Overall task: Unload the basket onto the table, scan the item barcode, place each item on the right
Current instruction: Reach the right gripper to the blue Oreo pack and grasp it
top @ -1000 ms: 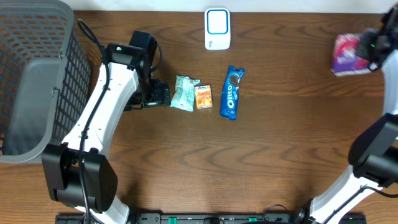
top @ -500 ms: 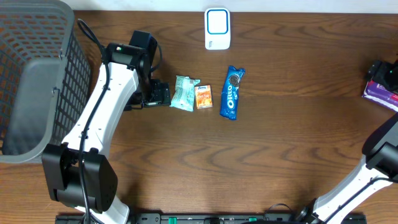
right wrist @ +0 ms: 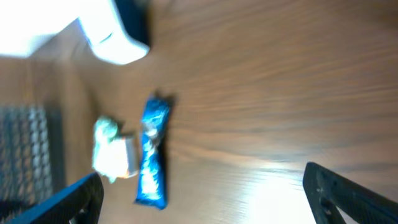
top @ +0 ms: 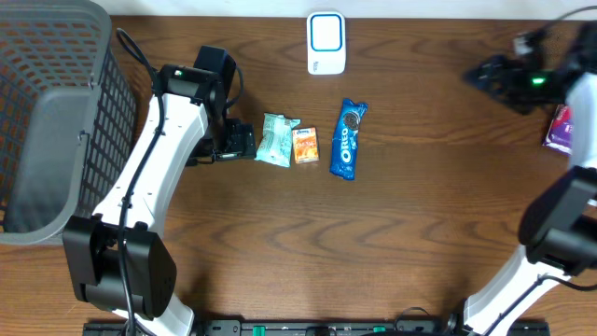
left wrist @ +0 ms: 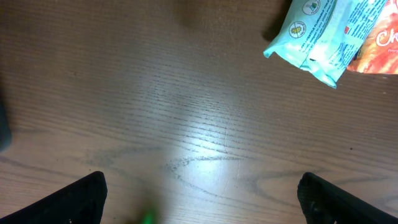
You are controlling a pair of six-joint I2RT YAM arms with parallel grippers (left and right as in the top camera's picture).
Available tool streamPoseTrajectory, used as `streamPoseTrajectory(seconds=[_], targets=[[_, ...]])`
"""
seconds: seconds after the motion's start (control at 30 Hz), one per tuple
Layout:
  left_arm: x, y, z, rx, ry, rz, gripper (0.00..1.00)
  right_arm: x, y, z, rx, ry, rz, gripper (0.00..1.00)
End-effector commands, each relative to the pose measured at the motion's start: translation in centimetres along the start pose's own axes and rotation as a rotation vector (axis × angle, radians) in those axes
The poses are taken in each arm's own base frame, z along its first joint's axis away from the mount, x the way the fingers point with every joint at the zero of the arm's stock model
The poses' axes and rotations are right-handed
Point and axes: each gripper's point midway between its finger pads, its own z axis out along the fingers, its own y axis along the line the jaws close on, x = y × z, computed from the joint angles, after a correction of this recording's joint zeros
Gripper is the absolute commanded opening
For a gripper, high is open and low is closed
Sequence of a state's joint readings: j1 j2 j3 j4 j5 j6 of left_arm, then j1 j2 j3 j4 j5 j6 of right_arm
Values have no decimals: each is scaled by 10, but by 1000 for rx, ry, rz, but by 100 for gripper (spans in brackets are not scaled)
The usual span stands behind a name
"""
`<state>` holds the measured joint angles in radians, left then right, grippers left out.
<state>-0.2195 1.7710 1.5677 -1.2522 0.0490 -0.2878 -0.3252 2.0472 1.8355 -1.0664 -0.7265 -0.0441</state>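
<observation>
Three snack items lie mid-table: a pale green packet [top: 277, 138], an orange packet [top: 305, 145] and a blue Oreo pack [top: 347, 138]. The white barcode scanner [top: 326, 42] stands at the far edge. My left gripper [top: 241, 141] is open just left of the green packet [left wrist: 317, 37], with bare wood between its fingers [left wrist: 81, 199]. My right gripper [top: 485, 75] hangs open and empty at the far right, blurred by motion. In its wrist view, the right gripper [right wrist: 202, 196] looks toward the Oreo pack [right wrist: 154, 155] and the scanner [right wrist: 112, 31]. A purple package [top: 560, 126] lies at the right edge, partly behind the right arm.
A grey mesh basket [top: 56, 112] fills the far left side of the table, beside the left arm. The orange packet [left wrist: 380, 43] touches the green one. Bare wooden tabletop [top: 420, 205] stretches between the snacks and the right arm.
The right gripper carried the purple package to the right edge, opened and let it go, then swung back left over the table. The left arm has not moved.
</observation>
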Motion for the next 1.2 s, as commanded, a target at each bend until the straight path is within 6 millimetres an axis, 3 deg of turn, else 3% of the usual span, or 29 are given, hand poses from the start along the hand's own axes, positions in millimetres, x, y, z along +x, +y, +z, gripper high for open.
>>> streamPoseTrajectory(seconds=[0.0, 0.07, 0.13, 0.27, 0.33, 0.57, 0.63, 0.83, 1.0, 1.03, 1.07, 1.17], targets=[[-1, 1, -4, -5, -12, 2, 98, 40, 49, 47, -61, 159, -125, 92], [-1, 1, -4, -5, -12, 2, 98, 64, 67, 74, -52, 235, -176, 79], [-1, 1, -4, -5, -12, 2, 98, 81, 77, 99, -15, 275, -168, 78], [-1, 1, -4, -5, -12, 2, 98, 104, 63, 140, 217, 263, -14, 81], [-1, 1, -4, -5, -12, 2, 98, 118, 58, 154, 270, 254, 46, 69], [-1, 1, -4, -5, -12, 2, 98, 157, 57, 196, 233, 245, 84, 46], [-1, 1, -4, -5, -12, 2, 98, 168, 61, 207, 197, 242, 59, 48], [-1, 1, -4, -5, -12, 2, 98, 178, 61, 216, 176, 233, 60, 50], [-1, 1, -4, -5, -12, 2, 98, 185, 54, 221, 176, 233, 60, 22], [-1, 1, -4, -5, -12, 2, 98, 186, 53, 222, 177, 235, 63, 5], [-1, 1, -4, -5, -12, 2, 98, 186, 52, 223, 178, 236, 66, 1], [-1, 1, -4, -5, -12, 2, 98, 183, 60, 223, 139, 234, 62, 1]])
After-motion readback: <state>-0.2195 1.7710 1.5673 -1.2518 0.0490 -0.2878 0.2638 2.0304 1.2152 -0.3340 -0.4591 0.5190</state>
